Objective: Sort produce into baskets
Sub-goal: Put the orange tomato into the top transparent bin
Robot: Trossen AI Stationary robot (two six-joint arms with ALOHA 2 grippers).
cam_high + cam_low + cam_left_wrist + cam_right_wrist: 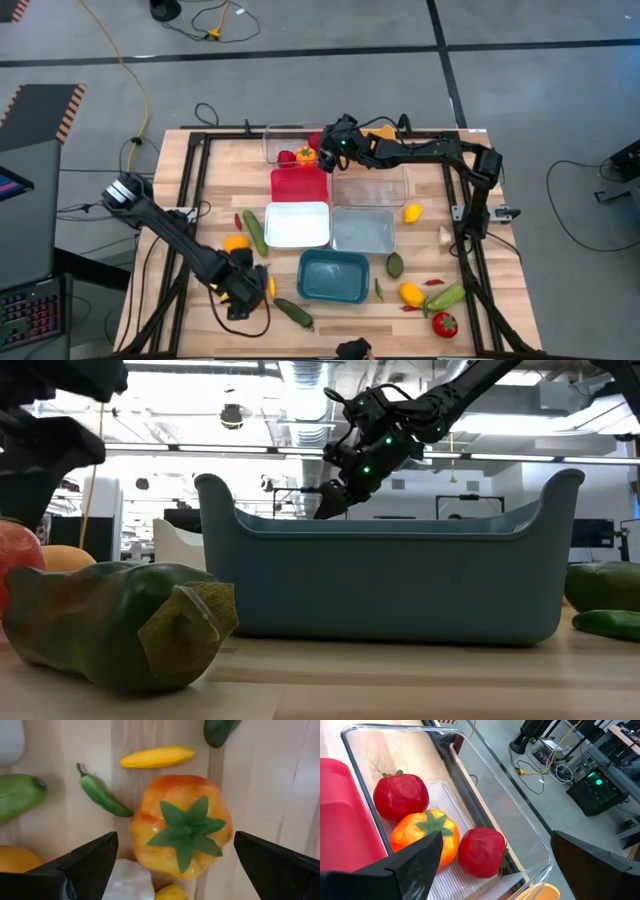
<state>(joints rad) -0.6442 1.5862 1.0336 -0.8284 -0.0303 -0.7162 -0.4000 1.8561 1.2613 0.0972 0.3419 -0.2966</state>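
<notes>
My left gripper (pixel 240 288) is open near the table's near left edge. In its wrist view its fingers (pixel 175 865) stand on either side of an orange-yellow tomato (pixel 182 827) with a green calyx, which lies on the table untouched. My right gripper (pixel 322 150) is open at the far middle, over a clear tray (pixel 470 785). That tray holds two red tomatoes (pixel 400 795) and an orange tomato (pixel 422 840). The gripper touches none of them.
Red (pixel 298 185), white (pixel 297 225), grey-blue (pixel 362 230), teal (pixel 333 275) and a second clear tray (pixel 370 187) fill the table's middle. Loose produce lies near right (pixel 444 323) and around the left gripper: a yellow fruit (pixel 157 756), green chili (pixel 102 795) and garlic (pixel 127 880).
</notes>
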